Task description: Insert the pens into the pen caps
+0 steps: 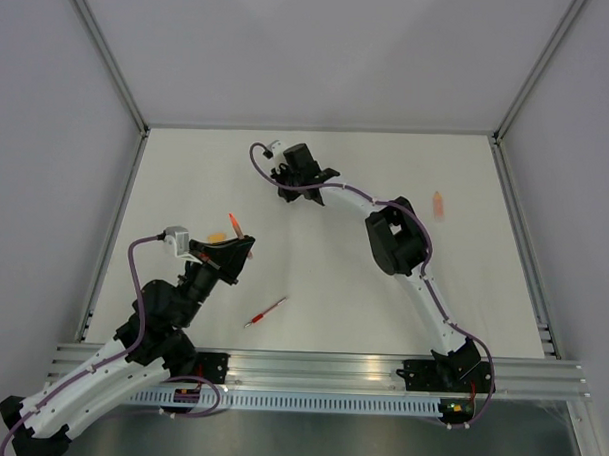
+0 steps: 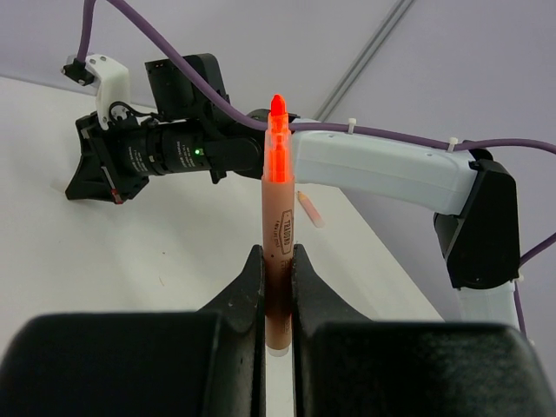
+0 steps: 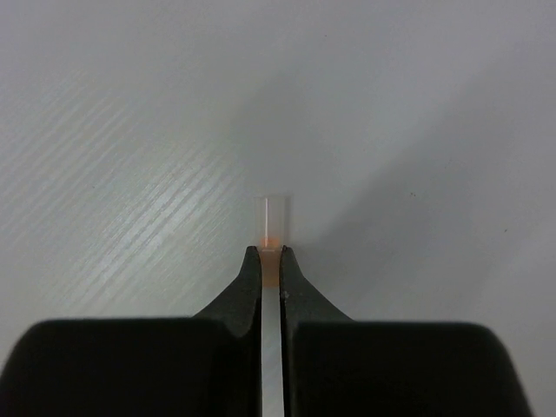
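Left pincer [image 2: 278,261] grips orange pen [image 2: 278,174] upright; right pincer [image 3: 271,258] clenches pale cap [image 3: 273,221]. Red pen [image 1: 266,313] lies at the surface's [image 1: 333,269] seven o'clock, orange piece [image 1: 438,204] at three.

An uncapped orange pen [image 2: 278,217] was held at left, a red pen [image 1: 266,313] lay near centre, a pale cap [image 1: 438,204] far right, a clear cap [image 3: 272,228] pinched far centre.

Left arm [image 1: 89,391], right arm [image 1: 427,297]: white link shells, black joint housings [image 1: 394,241].
Purple cable [image 2: 391,135] runs along each arm, held by white zip ties [image 2: 352,126]. White camera mount [image 1: 176,239] on each wrist; small green LED [image 2: 198,152] lit on the right wrist's black barrel. Right gripper [image 3: 271,254]: matte black, fingers [image 3: 248,291] tapering to thin tips. Black bases [image 1: 445,373] at the near edge.
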Action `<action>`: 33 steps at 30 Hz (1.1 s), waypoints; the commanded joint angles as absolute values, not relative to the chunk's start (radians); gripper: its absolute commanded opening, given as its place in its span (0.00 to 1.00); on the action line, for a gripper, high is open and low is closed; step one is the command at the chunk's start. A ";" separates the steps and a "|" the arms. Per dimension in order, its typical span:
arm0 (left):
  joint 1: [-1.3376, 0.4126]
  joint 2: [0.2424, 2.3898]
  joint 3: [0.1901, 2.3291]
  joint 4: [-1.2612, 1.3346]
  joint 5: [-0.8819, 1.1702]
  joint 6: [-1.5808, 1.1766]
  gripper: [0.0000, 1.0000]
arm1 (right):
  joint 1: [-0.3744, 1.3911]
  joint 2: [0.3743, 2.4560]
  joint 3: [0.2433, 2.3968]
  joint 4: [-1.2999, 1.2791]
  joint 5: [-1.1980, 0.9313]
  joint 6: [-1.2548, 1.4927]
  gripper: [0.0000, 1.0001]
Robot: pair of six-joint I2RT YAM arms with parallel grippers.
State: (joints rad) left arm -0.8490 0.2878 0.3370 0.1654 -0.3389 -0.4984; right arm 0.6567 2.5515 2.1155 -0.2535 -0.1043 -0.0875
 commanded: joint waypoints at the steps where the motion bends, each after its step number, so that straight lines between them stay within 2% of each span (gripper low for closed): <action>1: -0.851 0.282 0.333 0.175 -0.357 -0.520 0.02 | 0.663 2.513 2.054 -0.364 -0.040 -0.094 0.00; 10: -0.851 0.388 0.339 0.235 -0.305 -0.485 0.02 | 0.663 2.097 1.777 -0.351 0.058 0.018 0.00; 13: -0.851 0.445 0.344 0.302 -0.160 -0.459 0.02 | 0.663 1.892 1.657 -0.306 0.061 0.136 0.00; 17: -0.851 0.509 0.353 0.386 0.030 -0.449 0.02 | 0.670 1.538 1.334 -0.006 -0.087 0.329 0.00; 21: -0.851 0.548 0.351 0.445 0.147 -0.472 0.02 | 0.724 1.292 1.047 0.349 -0.132 0.489 0.00; 22: -0.850 0.551 0.351 0.462 0.175 -0.480 0.02 | 0.759 1.258 1.007 0.473 -0.123 0.514 0.00; 25: -0.850 0.554 0.351 0.471 0.212 -0.491 0.02 | 0.823 1.184 0.937 0.584 -0.110 0.549 0.00; 33: -0.851 0.497 0.342 0.477 0.227 -0.506 0.02 | 0.983 1.157 0.864 0.764 -0.103 0.537 0.00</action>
